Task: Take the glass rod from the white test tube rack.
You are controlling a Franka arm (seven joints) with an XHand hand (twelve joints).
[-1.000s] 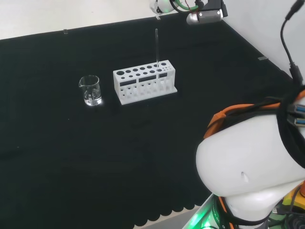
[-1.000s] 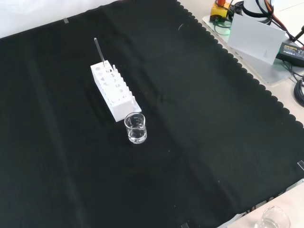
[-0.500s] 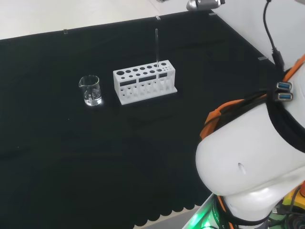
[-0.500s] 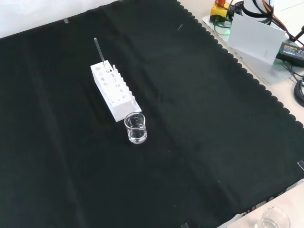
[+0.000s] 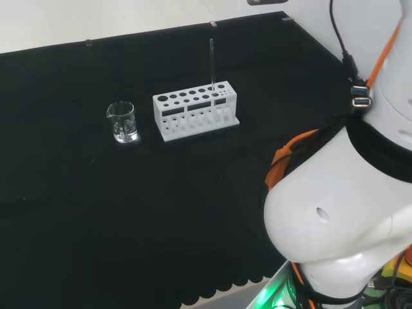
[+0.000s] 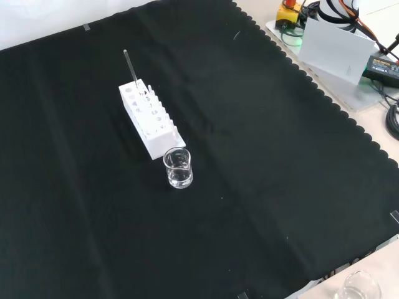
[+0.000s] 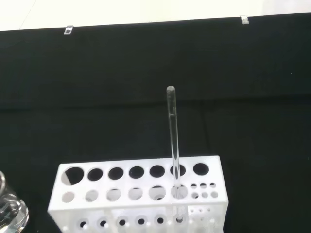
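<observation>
Glass rod (image 5: 211, 63) upright in rack (image 5: 195, 113); beaker (image 5: 121, 122) left, head view.

One rack (image 5: 195, 116) stands on the cloth (image 5: 96, 206), with one rod (image 5: 211, 64) upright in it. One beaker (image 5: 121, 121) stands on the cloth beside the rack, and a second beaker (image 6: 360, 288) sits off the cloth at the front view's lower edge.

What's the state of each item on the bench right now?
glass rod: upright in a hole near one end of the rack, untouched
rack: white, standing on the cloth, its other holes look empty
beaker: upright beside the rack, apart from it; contents hard to tell
black cloth: spread flat over the bench
</observation>
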